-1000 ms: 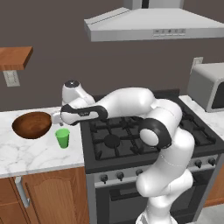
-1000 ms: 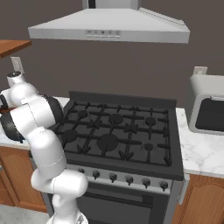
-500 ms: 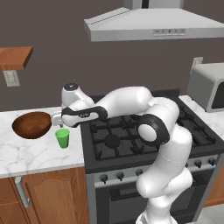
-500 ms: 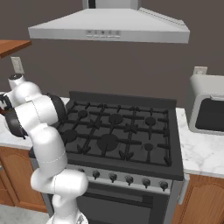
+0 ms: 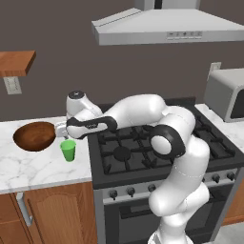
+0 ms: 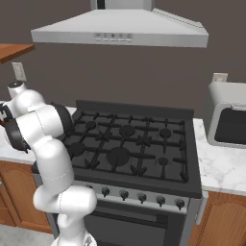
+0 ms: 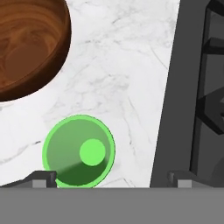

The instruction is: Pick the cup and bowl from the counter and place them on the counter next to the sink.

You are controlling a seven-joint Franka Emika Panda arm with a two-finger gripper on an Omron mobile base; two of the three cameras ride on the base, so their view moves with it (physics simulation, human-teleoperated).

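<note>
The green cup stands upright on the white marble counter, a little left of the stove. The brown wooden bowl sits just behind and left of it. My gripper hovers above the cup, pointing down, between the bowl and the stove edge. Looking straight down in the hand view, the cup lies between the two wide-apart fingertips, close to the left one, and the bowl is at the upper left. My gripper is open and holds nothing. The sink is out of view.
The black gas stove borders the counter on the right, its edge close to the right fingertip. A microwave stands far right, a range hood overhead, and a wooden shelf on the left wall.
The hand has sunk slightly over the cup. The jaws stay wide apart, and the cup and bowl have not moved.
</note>
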